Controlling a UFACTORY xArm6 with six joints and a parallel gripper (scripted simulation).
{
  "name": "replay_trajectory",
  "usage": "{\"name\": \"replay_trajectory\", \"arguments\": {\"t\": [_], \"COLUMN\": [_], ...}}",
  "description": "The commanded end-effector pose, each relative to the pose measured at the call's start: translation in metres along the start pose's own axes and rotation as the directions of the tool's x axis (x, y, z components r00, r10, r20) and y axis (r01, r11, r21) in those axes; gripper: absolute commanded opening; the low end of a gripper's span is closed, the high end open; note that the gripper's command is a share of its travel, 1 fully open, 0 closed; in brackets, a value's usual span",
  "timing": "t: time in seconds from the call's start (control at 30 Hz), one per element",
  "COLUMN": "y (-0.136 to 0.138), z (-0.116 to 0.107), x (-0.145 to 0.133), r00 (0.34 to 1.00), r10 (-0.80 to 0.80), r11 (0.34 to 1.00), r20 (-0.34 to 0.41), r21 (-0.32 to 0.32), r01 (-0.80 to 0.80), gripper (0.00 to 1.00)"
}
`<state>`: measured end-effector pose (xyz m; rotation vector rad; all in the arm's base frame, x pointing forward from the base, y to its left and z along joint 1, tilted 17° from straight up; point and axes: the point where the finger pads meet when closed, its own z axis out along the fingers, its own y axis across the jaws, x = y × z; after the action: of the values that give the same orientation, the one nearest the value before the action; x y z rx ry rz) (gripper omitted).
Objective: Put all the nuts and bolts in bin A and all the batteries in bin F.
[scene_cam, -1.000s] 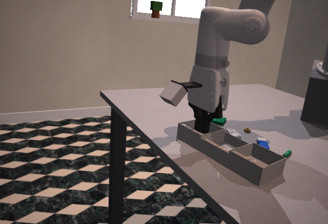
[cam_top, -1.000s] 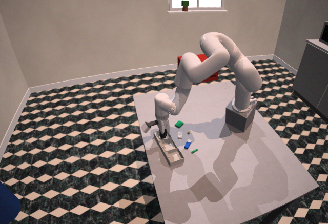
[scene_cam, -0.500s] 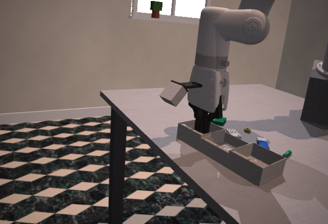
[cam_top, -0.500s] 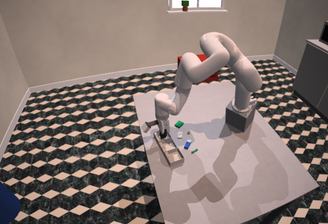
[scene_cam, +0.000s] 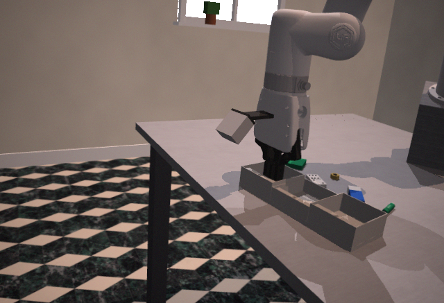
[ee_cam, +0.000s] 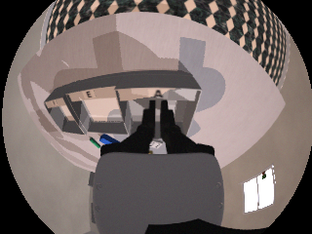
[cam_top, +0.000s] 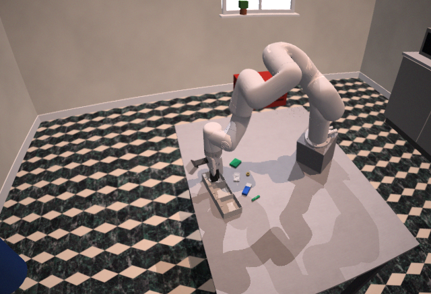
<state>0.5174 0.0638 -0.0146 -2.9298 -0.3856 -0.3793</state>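
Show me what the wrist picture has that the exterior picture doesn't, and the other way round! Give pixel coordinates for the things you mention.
Only the wrist picture shows the letter A [ee_cam: 158, 94] and the letter E [ee_cam: 89, 95] on the bins.

Only the exterior picture shows the flat green block [cam_top: 235, 163] [scene_cam: 297, 164] and the robot's base block [cam_top: 314, 162] [scene_cam: 423, 142].

Both show the row of bins [cam_top: 213, 195] [scene_cam: 290, 203] [ee_cam: 146, 79], the jaws, the white dotted tile [cam_top: 236, 177] [scene_cam: 317, 180] [ee_cam: 156, 144], the blue thing [cam_top: 246, 190] [scene_cam: 356, 195] [ee_cam: 108, 139] and the little green cylinder [cam_top: 255, 198] [scene_cam: 388, 207] [ee_cam: 95, 142].

high room view, low tableside view, downward close-up from wrist
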Motion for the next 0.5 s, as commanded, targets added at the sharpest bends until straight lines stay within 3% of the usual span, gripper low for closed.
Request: {"name": "replay_trajectory", "arguments": {"t": [0.0,0.47], "y": [0.000,0.000], "z": [-0.001,-0.012], "x": [0.002,0.001], "r00": [1.000,1.000], "r10": [0.000,0.000], "r11": [1.000,1.000], "r20": [-0.003,-0.003], "r21": [-0.001,-0.001], "r01": [0.000,0.000], "gripper": [0.07,0.07]}}
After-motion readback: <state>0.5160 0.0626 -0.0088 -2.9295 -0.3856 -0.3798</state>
